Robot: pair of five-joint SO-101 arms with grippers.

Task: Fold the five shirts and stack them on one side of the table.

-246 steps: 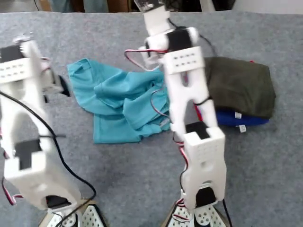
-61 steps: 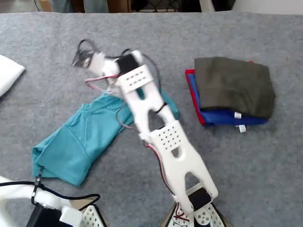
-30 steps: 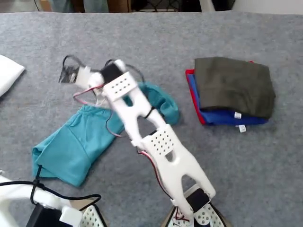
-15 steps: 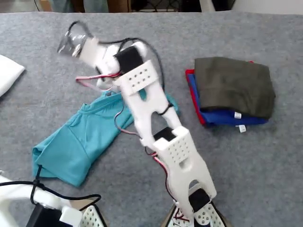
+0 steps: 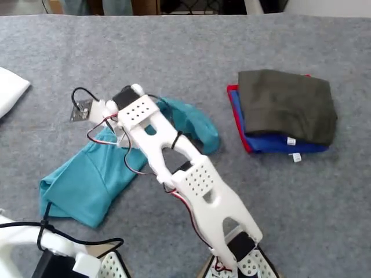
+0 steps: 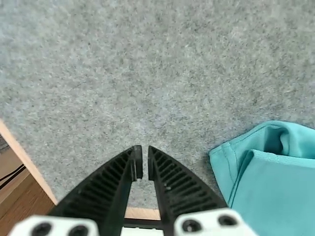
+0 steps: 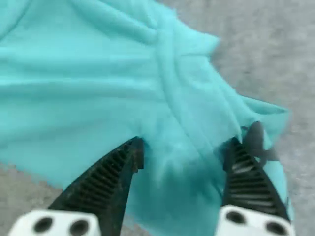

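**Right jaws wide over the teal shirt, left arm parked at the near edge**

Nearest me, I found the left gripper [image 6: 142, 158] low over the grey felt table [image 5: 191, 46], close to its wooden edge [image 6: 22, 164]; its black ribbed fingers were drawn together with only a sliver of gap and nothing between them. A hemmed corner of the teal shirt [image 6: 266, 167] lay just beside it, not touching.

Further in, the teal shirt [image 5: 87, 179] sprawled left of the table's middle; it was rumpled and partly doubled over, a soft knit with a bunched fold at its far right end. The right arm [image 5: 197, 185] slanted across it from the near edge and hid part of the cloth from the high camera. On my right wrist feed, the right gripper [image 7: 184, 147] had its jaws spread wide apart directly above the creased fabric, clamping nothing.

Well apart on the right sat the stack; the olive shirt [image 5: 287, 104] lay folded on top, a blue shirt [image 5: 272, 145] under it, and a red edge [image 5: 233, 92] showed beneath. A white cloth [image 5: 11, 88] lay at the far left edge.
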